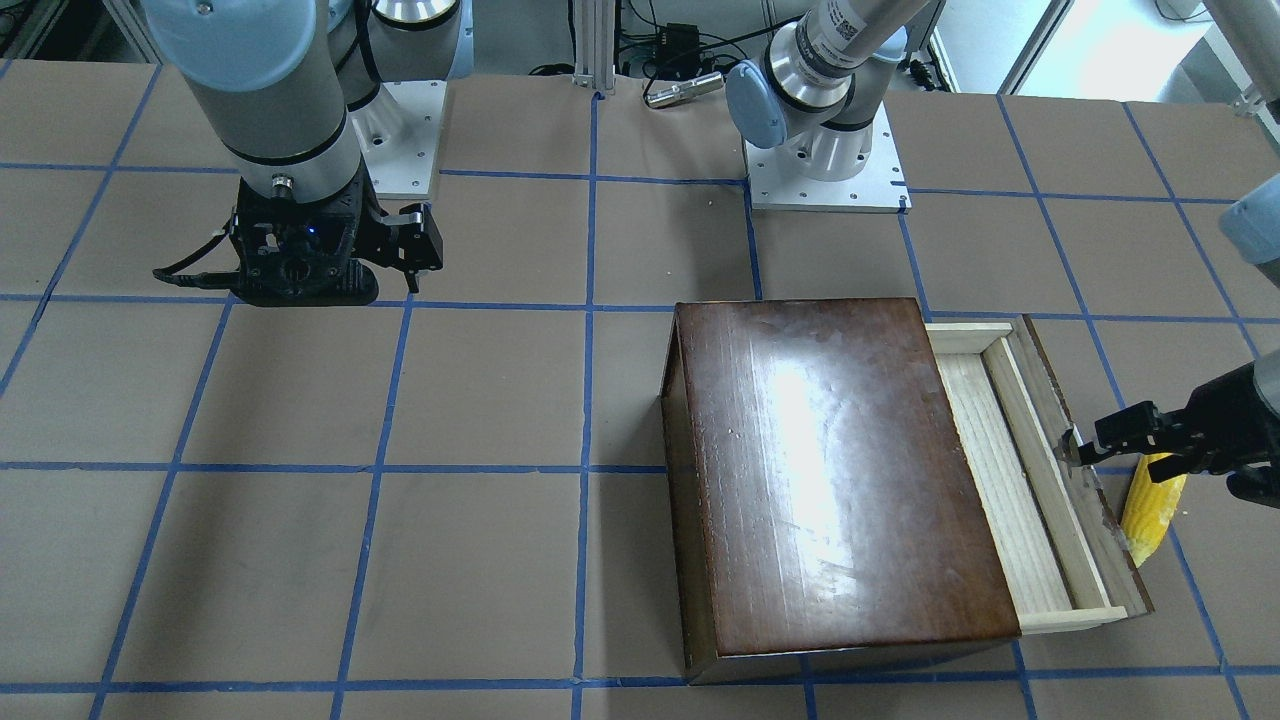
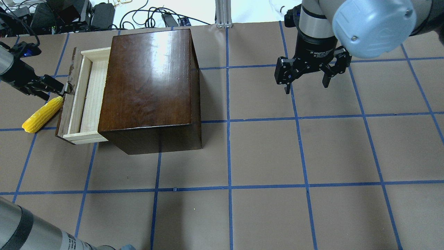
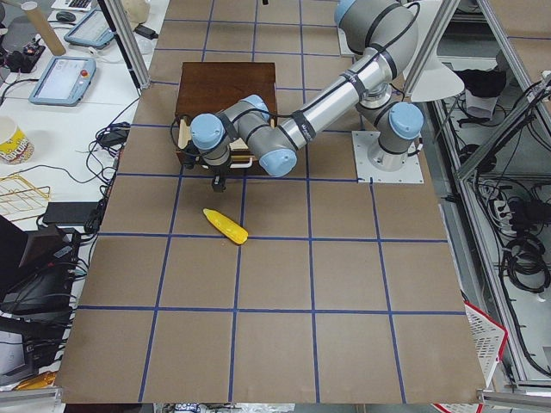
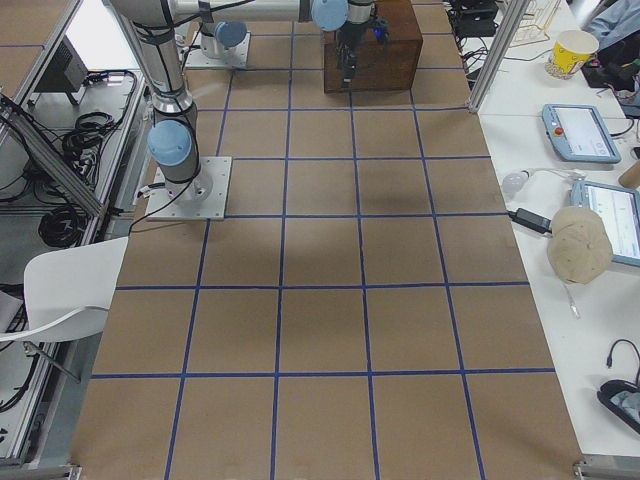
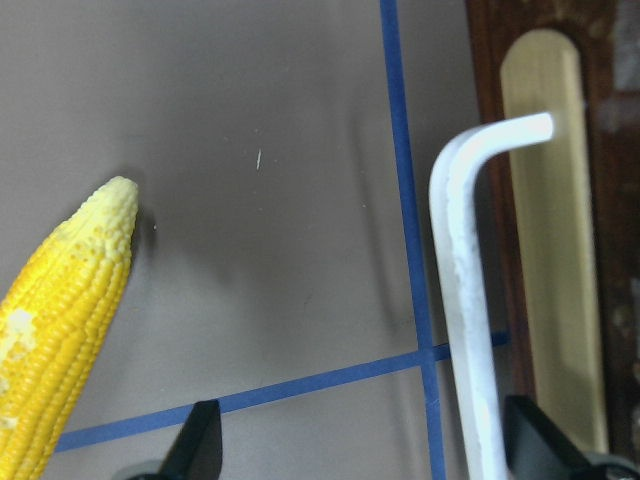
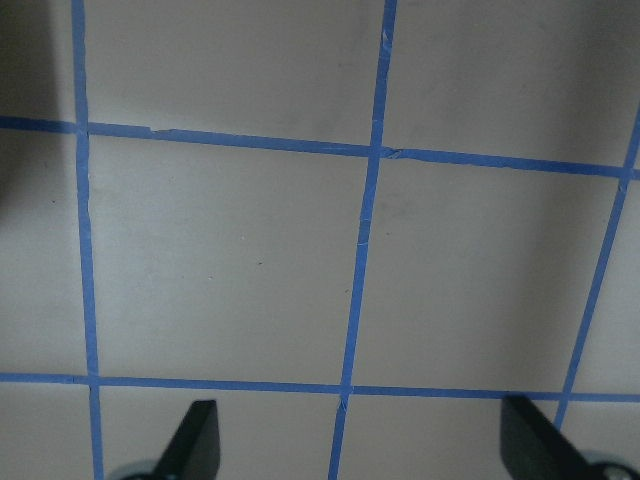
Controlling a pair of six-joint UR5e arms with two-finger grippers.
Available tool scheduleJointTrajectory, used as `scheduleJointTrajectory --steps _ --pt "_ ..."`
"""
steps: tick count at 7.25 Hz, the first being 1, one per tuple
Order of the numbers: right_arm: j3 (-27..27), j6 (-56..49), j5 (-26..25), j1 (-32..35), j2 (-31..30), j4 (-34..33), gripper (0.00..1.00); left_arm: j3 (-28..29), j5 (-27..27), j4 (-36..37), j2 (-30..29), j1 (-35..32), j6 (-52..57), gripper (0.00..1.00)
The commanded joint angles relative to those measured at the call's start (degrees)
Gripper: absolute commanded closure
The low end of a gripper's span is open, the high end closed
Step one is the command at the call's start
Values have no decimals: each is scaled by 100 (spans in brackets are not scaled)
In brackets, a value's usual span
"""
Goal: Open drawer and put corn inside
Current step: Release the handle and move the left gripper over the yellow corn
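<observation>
The dark-brown cabinet [image 2: 149,80] stands at the table's left. Its drawer [image 2: 93,93] is pulled partly out to the left, and its pale wood inside is empty. The yellow corn [image 2: 42,114] lies on the table just outside the drawer's front panel; it also shows in the front view [image 1: 1150,510] and in the left wrist view [image 5: 60,330]. My left gripper [image 2: 65,88] is at the front panel, open, with the pale metal handle [image 5: 465,300] between its fingers. My right gripper [image 2: 307,81] hangs open and empty over the table's right side.
Brown paper with a blue tape grid [image 2: 229,156] covers the table. Cables and electronics [image 2: 104,14] lie beyond its far edge behind the cabinet. The arm bases [image 1: 830,180] stand at the robot's side. A side table with tablets [image 4: 580,130] stands along the table's far side.
</observation>
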Motion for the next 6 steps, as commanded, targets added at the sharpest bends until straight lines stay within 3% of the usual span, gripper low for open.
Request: scheduleJointTrajectory --steps 1,4,6 --pt "0 0 0 0 0 0 0 378 392 -49 -22 12 505 0" --pt "0 0 0 0 0 0 0 353 393 83 -206 591 1919 0" --pt "0 0 0 0 0 0 0 265 891 564 -399 609 2685 0"
